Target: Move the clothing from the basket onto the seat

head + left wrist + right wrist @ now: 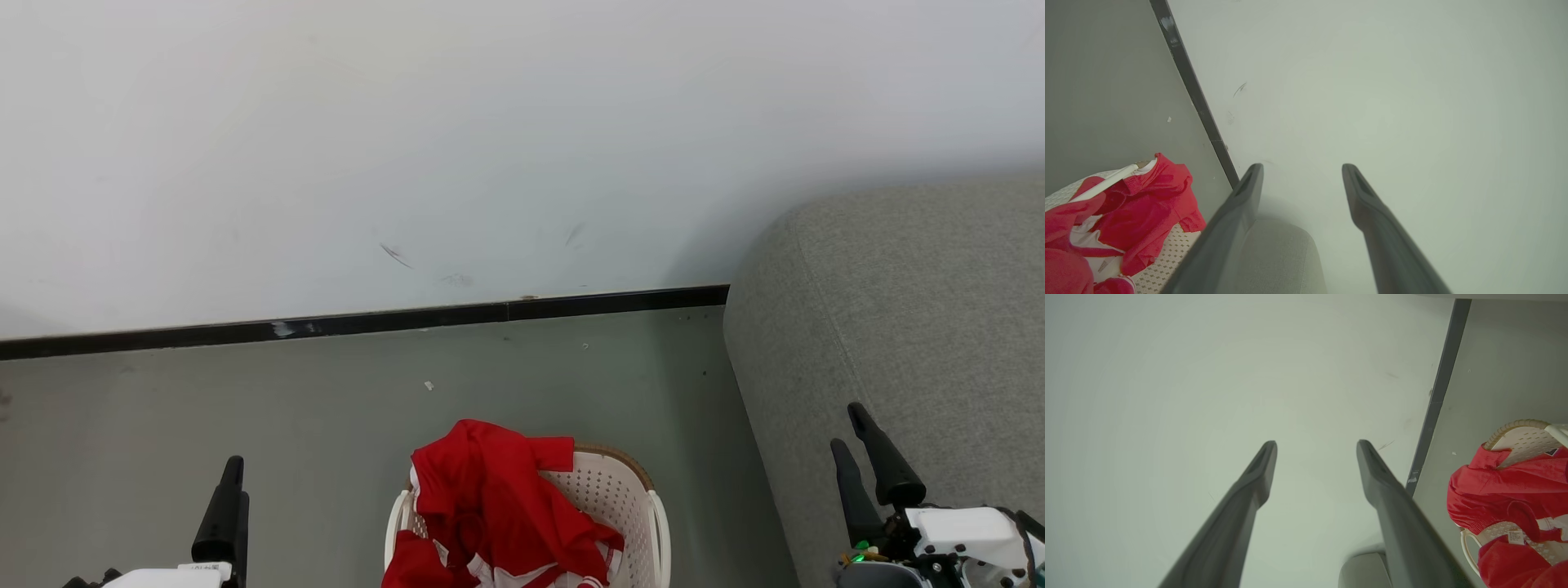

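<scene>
A red and white garment lies heaped in the white basket, which stands on the grey floor at the near middle of the scene, close to the left flank of the grey seat. One red fold is draped over the basket's far-left rim and rises above it, which looks like the easiest place to take hold. The left gripper waits to the basket's left. The right gripper hangs to its right, in front of the seat's side. Both have their fingers spread wide and grasp nothing, and both point towards the pale wall and its black skirting strip rather than down at the laundry. Flanking the basket this way appears to be a ready stance, leaving either arm free to dip in. With the seat so close on the right, the carry should be short. By the look of it, the move has not yet begun.
</scene>
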{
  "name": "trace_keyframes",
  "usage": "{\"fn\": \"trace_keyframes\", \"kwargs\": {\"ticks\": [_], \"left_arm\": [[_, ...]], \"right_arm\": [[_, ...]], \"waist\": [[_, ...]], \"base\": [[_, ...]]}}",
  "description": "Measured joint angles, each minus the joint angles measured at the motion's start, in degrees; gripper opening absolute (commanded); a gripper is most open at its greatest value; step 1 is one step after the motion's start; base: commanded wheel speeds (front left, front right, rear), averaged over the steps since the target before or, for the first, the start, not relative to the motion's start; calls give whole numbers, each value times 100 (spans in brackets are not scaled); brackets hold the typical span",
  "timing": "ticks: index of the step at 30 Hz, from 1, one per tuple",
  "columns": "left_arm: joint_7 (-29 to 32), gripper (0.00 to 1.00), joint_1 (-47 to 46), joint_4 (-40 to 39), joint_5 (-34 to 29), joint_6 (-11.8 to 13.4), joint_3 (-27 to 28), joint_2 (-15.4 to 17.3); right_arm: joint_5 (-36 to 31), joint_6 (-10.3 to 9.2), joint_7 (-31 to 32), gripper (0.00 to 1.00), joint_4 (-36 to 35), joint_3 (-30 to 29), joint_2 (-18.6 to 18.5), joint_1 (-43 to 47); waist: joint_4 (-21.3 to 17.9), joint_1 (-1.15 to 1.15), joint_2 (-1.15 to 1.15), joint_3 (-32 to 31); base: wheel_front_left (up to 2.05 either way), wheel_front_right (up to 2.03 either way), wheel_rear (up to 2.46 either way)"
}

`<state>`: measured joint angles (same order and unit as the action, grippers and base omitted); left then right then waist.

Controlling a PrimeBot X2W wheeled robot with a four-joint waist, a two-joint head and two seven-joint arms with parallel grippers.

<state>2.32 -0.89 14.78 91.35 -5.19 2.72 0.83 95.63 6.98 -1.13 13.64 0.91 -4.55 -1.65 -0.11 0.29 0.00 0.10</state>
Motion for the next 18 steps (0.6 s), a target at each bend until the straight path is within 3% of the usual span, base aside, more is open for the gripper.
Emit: {"fn": "trace_keyframes", "kwargs": {"ticks": [7,18], "left_arm": [[-132,100,-96,-82,-185,-3,-75,70],[-402,100,-108,-167,-858,-10,-276,286]], "right_arm": [[-272,0,-134,100,-115,69,-16,-10],[-959,1,-320,100,-393,276,-196,-132]], "waist": [[-5,17,0,-4],[-15,21,0,6]], "base": [[0,0,0],[0,0,0]]}}
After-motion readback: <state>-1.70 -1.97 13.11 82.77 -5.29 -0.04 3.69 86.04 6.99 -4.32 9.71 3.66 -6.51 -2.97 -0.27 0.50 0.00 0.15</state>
